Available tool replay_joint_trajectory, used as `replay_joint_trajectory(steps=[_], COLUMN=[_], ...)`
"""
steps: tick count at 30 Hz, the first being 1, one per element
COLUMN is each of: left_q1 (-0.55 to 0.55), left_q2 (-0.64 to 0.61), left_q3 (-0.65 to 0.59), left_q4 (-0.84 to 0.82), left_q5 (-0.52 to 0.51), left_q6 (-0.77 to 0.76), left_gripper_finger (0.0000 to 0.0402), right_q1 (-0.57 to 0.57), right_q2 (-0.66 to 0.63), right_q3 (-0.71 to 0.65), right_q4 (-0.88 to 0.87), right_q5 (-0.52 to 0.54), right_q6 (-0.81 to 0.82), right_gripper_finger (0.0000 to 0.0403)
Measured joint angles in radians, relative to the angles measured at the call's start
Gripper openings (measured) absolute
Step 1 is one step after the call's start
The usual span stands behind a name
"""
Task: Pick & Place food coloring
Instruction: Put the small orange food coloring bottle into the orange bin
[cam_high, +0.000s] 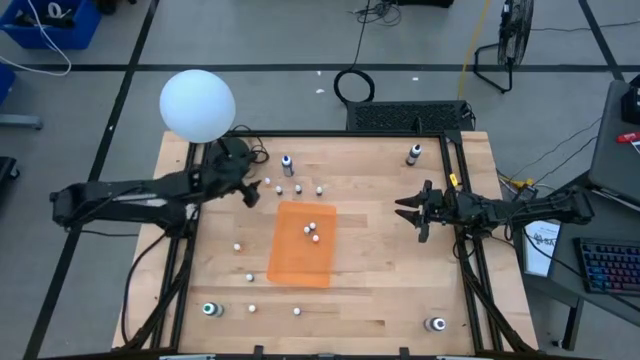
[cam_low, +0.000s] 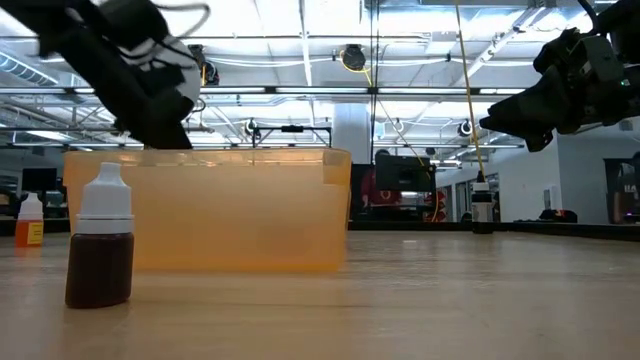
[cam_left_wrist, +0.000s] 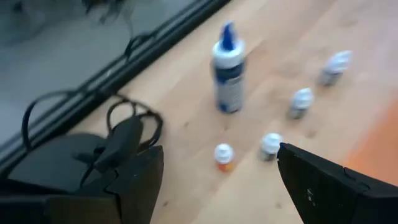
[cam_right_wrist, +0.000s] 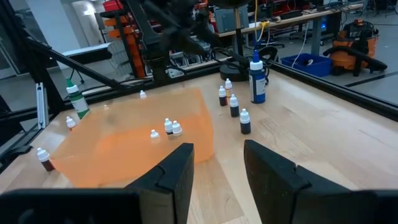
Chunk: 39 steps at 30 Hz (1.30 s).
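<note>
The food coloring bottles are tiny, with white caps. A few stand in a row near the table's far edge, three sit inside the orange tray, and others are scattered along the near left. My left gripper hovers open above an orange-bodied bottle, which shows between its fingers with others beyond. My right gripper is open in the air at the table's right, facing the tray. A brown bottle stands on its base close to the low camera.
A taller bottle with a blue tip stands behind the row, also seen as the blue-tipped bottle. Larger bottles stand near the corners: far right, near left, near right. A large white globe sits at the far left corner.
</note>
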Motion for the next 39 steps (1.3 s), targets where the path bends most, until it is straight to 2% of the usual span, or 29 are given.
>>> replay_joint_trajectory(steps=[3,8,12,19,24,29,39], left_q1=[0.06,0.107,0.113,0.112,0.112,0.11,0.103], left_q2=[0.11,0.235,0.311,0.403,0.447,0.461,0.461], left_q3=[0.032,0.043,0.043,0.043,0.043,0.043,0.043], left_q4=[-0.008,0.002,0.015,0.066,0.072,0.144,0.2], left_q5=[0.02,0.112,0.087,0.059,0.07,0.158,0.144], left_q6=[-0.027,-0.011,0.014,0.151,0.205,0.265,0.339], left_gripper_finger=[0.031,0.031,0.031,0.031,0.031,0.031,0.031], right_q1=[0.0,0.0,0.0,0.0,0.0,0.0,0.0], right_q2=[0.0,0.0,0.0,0.0,0.0,0.0,0.0], right_q3=[0.0,0.0,0.0,0.0,0.0,0.0,0.0], right_q4=[0.0,0.0,0.0,0.0,0.0,0.0,0.0], right_q5=[0.0,0.0,0.0,0.0,0.0,0.0,0.0], right_q6=[0.0,0.0,0.0,0.0,0.0,0.0,0.0], right_gripper_finger=[0.013,0.013,0.013,0.013,0.013,0.013,0.013])
